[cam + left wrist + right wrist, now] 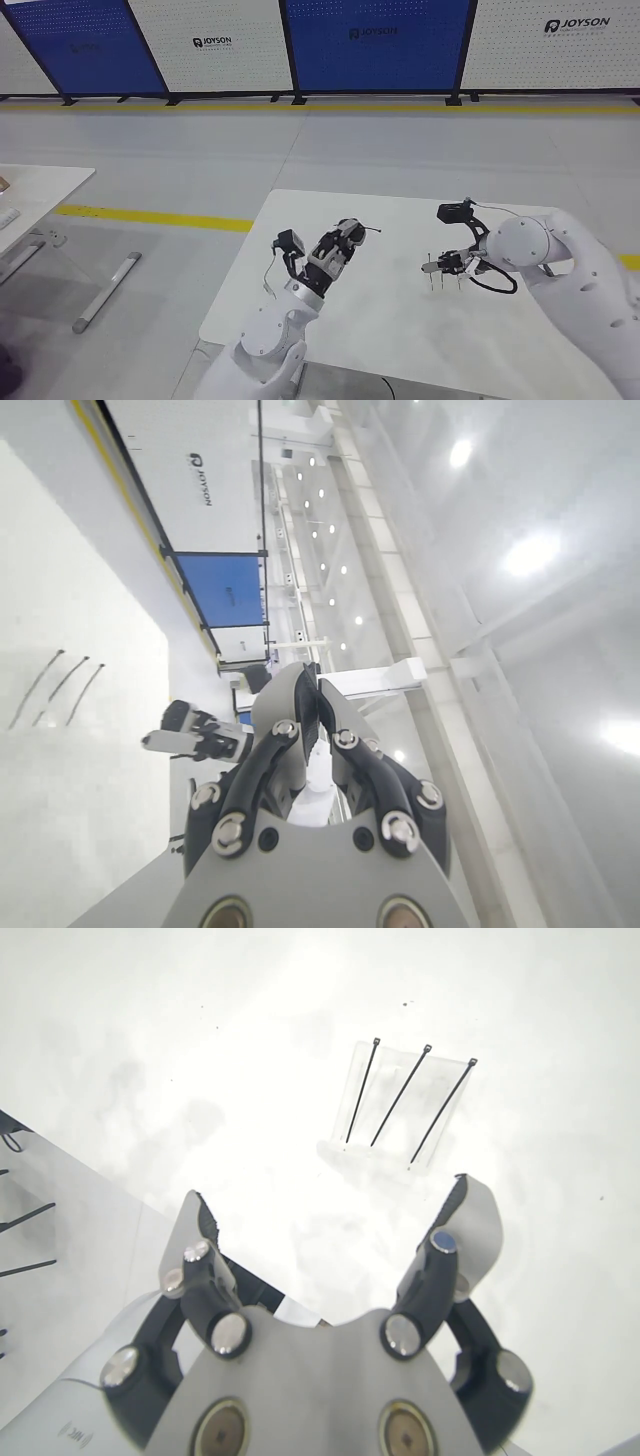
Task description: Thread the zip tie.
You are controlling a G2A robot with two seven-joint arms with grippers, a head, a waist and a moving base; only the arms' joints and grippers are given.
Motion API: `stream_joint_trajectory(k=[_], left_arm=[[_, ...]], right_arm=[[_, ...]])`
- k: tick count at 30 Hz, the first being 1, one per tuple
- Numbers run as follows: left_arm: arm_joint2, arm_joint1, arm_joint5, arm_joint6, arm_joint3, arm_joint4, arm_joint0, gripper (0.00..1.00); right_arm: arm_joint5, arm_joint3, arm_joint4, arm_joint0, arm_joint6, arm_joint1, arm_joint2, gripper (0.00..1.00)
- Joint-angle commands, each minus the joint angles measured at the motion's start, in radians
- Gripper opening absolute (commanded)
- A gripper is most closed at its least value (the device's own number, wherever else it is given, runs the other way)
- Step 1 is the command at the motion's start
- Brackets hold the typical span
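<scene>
— Where are the zip ties (400,1095)?
— Three lie side by side on a clear plate (390,1073) on the white surface (380,330). They fan slightly, with their long axes running roughly toward and away from the robot. Their tails are nearest the right pincer (330,1189) and their heads point away from it.
— And that pincer?
— Spread wide, holding nothing, just short of the tails.
— The left pincer (314,677)?
— Pressed together, raised, well apart from the plate. A thin dark strand (372,230) juts from its tip, possibly another tie, though it is too small to be sure.
</scene>
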Motion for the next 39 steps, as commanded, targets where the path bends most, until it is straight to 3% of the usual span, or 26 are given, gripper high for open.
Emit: stream_joint_trajectory(k=[1,5,16,19,20,23,26,30,39], left_arm=[[0.0,0.001,0.004,0.011,-0.045,0.013,0.017,0.0],[-0.002,0.0,0.002,0.059,-0.097,0.041,0.037,0.0],[-0.001,0.001,0.008,0.067,-0.095,0.055,0.04,0.0],[0.034,-0.003,0.04,0.123,-0.036,0.144,0.014,0.0],[0.055,-0.007,0.053,0.173,-0.002,0.191,-0.005,0.0],[0.118,-0.019,0.088,0.244,0.093,0.257,-0.056,0.0],[0.158,-0.029,0.092,0.3,0.185,0.308,-0.091,0.0],[0.179,-0.032,0.082,0.31,0.274,0.362,-0.105,0.0],[0.201,-0.035,0.053,0.275,0.39,0.413,-0.104,0.0]], right_arm=[[0.0,0.0,0.0,0.0,0.0,0.0,0.0,1.0],[0.0,0.0,0.0,0.0,0.0,0.0,0.0,1.0],[0.0,0.0,0.0,0.0,0.0,0.0,0.0,1.0],[0.0,0.0,0.0,0.0,0.0,0.0,0.0,1.0],[0.0,0.0,0.0,0.0,0.0,0.0,0.0,1.0],[0.0,0.0,0.0,0.0,0.0,0.0,0.0,1.0],[0.0,0.0,0.0,0.0,0.0,0.0,0.0,1.0],[0.0,0.0,0.0,0.0,0.0,0.0,0.0,1.0],[0.0,0.0,0.0,0.0,0.0,0.0,0.0,1.0]])
